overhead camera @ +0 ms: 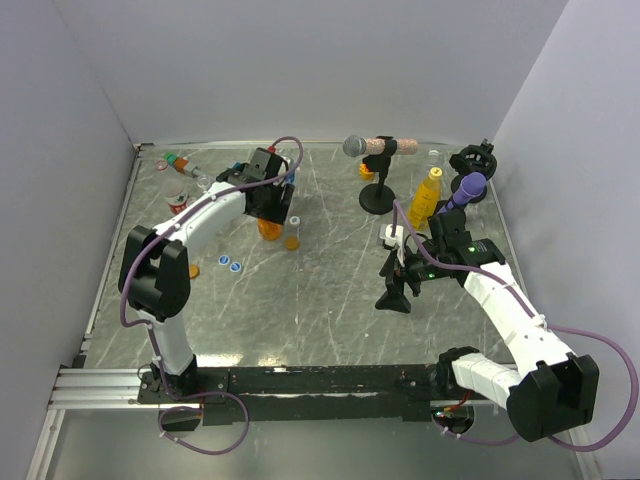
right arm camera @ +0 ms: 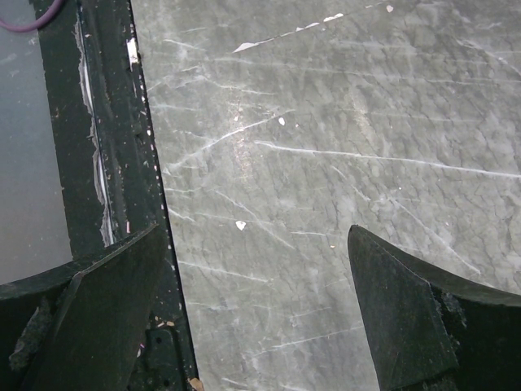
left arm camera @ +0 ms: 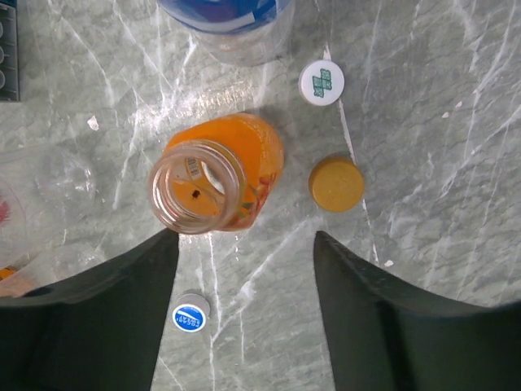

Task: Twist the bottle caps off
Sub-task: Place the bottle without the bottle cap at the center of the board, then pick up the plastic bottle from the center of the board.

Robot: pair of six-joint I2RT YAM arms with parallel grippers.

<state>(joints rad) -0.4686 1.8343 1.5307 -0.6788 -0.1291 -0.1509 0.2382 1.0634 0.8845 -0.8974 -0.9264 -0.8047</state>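
1. Hovering above the squat orange bottle (left arm camera: 254, 153), the left claw (left arm camera: 244, 244) has its jaws spread, with nothing pinched between them.
2. Orange bottle stands upright on the grey marbled tabletop (left arm camera: 440, 106). Its mouth is open and its neck bare. In the wrist view the rim sits just beyond the left-hand fingertip.
3. Orange cap (left arm camera: 336, 183) lies flat on the tabletop, just beside the bottle on the right-hand finger's side.
4. White cap (left arm camera: 321, 83), with green print on top, lies a little beyond the orange cap and apart from it.
5. Blue cap (left arm camera: 190, 316) lies flat between the two fingers, close to the left-hand one.
6. Clear bottle (left arm camera: 228, 24) with a blue label stands just beyond the orange bottle, cut off by the frame edge.
7. Right claw (right arm camera: 256, 236) has its jaws spread wide over bare tabletop and holds nothing. A black rail (right arm camera: 106, 163) runs beside it. It is well apart from every bottle.
8. Yellow bottle (overhead camera: 428, 195) stands upright at far right, near a purple microphone (overhead camera: 468, 188).
9. Clear bottle with a red label and coloured blocks (overhead camera: 175, 160) sit at far left.
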